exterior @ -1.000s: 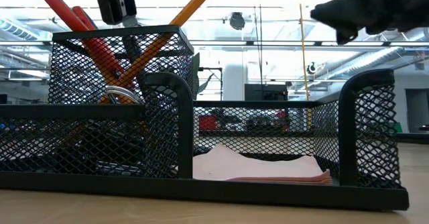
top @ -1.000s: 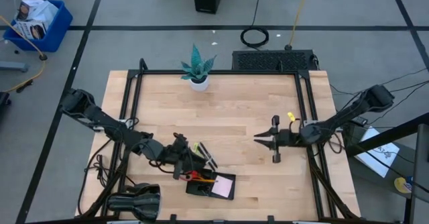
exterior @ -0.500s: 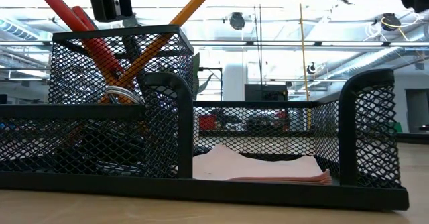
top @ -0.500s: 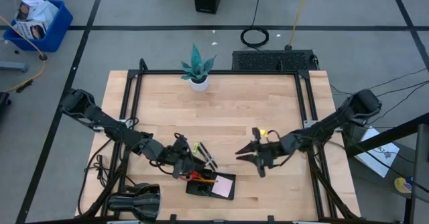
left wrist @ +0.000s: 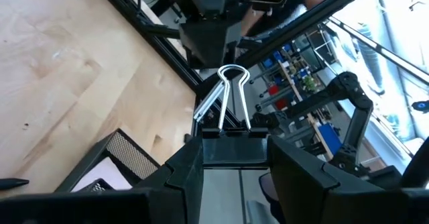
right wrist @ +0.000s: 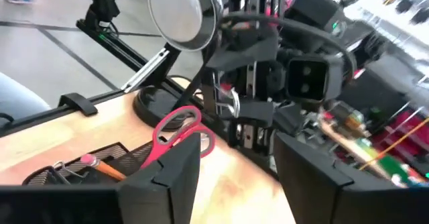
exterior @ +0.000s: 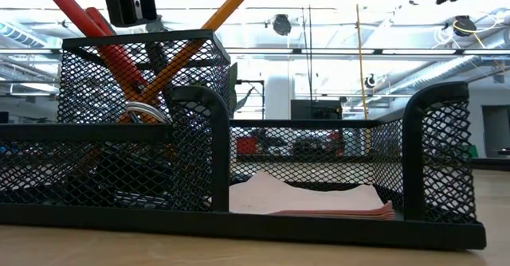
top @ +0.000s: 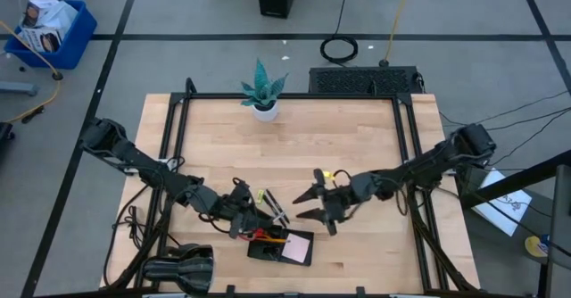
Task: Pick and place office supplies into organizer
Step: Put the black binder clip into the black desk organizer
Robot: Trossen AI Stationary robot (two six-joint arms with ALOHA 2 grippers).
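Note:
The black mesh organizer (top: 282, 245) lies near the table's front edge. In its tall cup stand red-handled scissors (exterior: 111, 51) and orange pencils (exterior: 199, 35), and a pale pink note pad (exterior: 307, 198) lies in its low tray. My left gripper (top: 259, 216) hovers just above the organizer's left end, shut on a black binder clip (left wrist: 233, 127). My right gripper (top: 302, 204) stands open in the air to the right of the left one, facing it, with nothing between its fingers (right wrist: 167, 177). My left gripper pinches the clip's black body (left wrist: 234, 150) between its two fingers. The fingers run about level, slanting from the table's left. The silver wire handles (left wrist: 231, 93) stick out forward past the fingertips. The clip is lifted clear of table and organizer.
A potted teal plant (top: 263, 90) stands at the table's far edge. A black rounded lamp (top: 183, 271) sits at the near left corner. Bare wood lies across the middle and right of the table (top: 357, 128).
My right gripper has swung from the table's right side toward the left and near edge, ending close to the left gripper and the organizer. It has rolled on the way and opened its fingers. The left gripper has kept the clip in place.

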